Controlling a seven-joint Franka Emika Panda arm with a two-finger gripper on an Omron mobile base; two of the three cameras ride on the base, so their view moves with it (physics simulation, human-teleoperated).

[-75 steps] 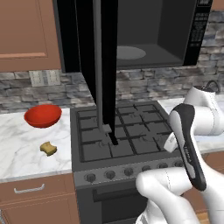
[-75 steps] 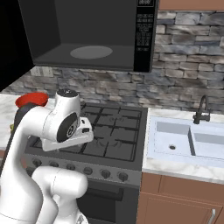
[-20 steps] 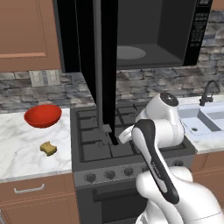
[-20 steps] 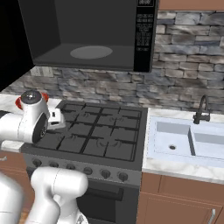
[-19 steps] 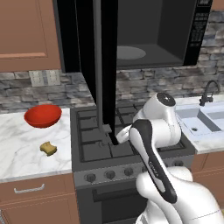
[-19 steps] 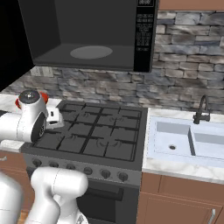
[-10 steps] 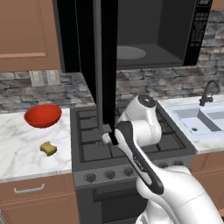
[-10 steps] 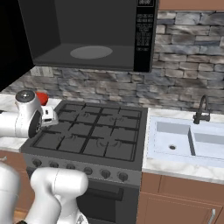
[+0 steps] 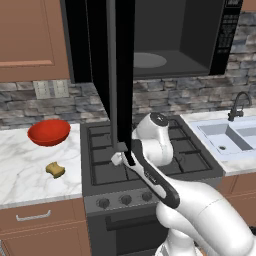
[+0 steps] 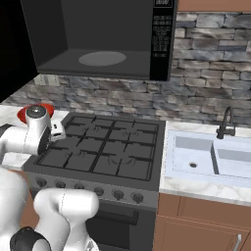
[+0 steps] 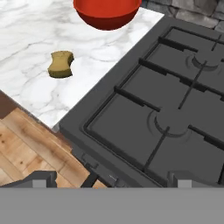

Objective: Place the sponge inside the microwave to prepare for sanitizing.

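Observation:
The sponge (image 9: 55, 170), a small yellow-tan block, lies on the white marble counter left of the stove; in the hand view the sponge (image 11: 61, 64) is at the upper left. My gripper (image 9: 119, 159) hangs over the stove's front left corner, just under the lower edge of the open microwave door (image 9: 120, 75). In the hand view the gripper (image 11: 114, 180) is open, its tips far apart with nothing between them, and the sponge is well off to one side. The black microwave (image 10: 98, 39) stands open above the stove, its round plate (image 9: 145, 60) showing in the grey cavity.
A red bowl (image 9: 48, 132) sits on the counter behind the sponge. The black gas stove (image 10: 103, 149) with raised grates lies under the hand. A sink (image 10: 206, 154) with a dark tap is at the right. The counter's front edge (image 11: 30, 111) drops to a wood floor.
The arm has swung left across the stove, from its right side to its front left corner near the door's lower edge. The sponge and bowl have not moved.

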